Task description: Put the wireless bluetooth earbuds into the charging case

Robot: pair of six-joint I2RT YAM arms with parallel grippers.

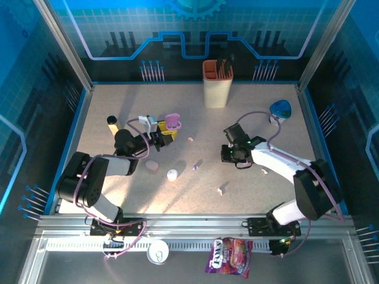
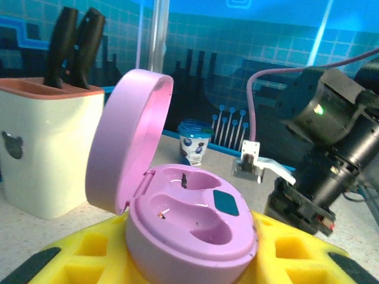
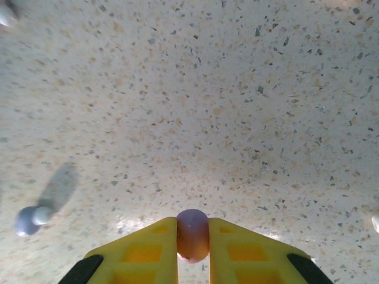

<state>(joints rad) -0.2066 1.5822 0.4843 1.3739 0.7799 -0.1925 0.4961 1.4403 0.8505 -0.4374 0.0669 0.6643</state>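
My left gripper point(image 1: 164, 134) is shut on an open lilac charging case point(image 2: 192, 234), its yellow fingers point(image 2: 83, 251) on either side of the base. The lid point(image 2: 127, 139) stands up and both wells are empty. My right gripper point(image 3: 192, 239) is shut on a small purple earbud point(image 3: 192, 234) just above the table, right of centre point(image 1: 233, 155). Loose earbuds lie on the table: a pink one point(image 1: 190, 139), a purple one point(image 1: 195, 167), and white ones point(image 1: 222, 189) point(image 1: 265, 171). A pale earbud point(image 3: 29, 219) lies left of my right fingers.
A shut pink case point(image 1: 153, 166) and a white case point(image 1: 172, 174) lie near the left arm. A knife block point(image 1: 217, 83) stands at the back, a blue object point(image 1: 280, 109) at back right, a black-capped bottle point(image 1: 112, 122) at left. A candy bag point(image 1: 230, 255) lies on the front rail.
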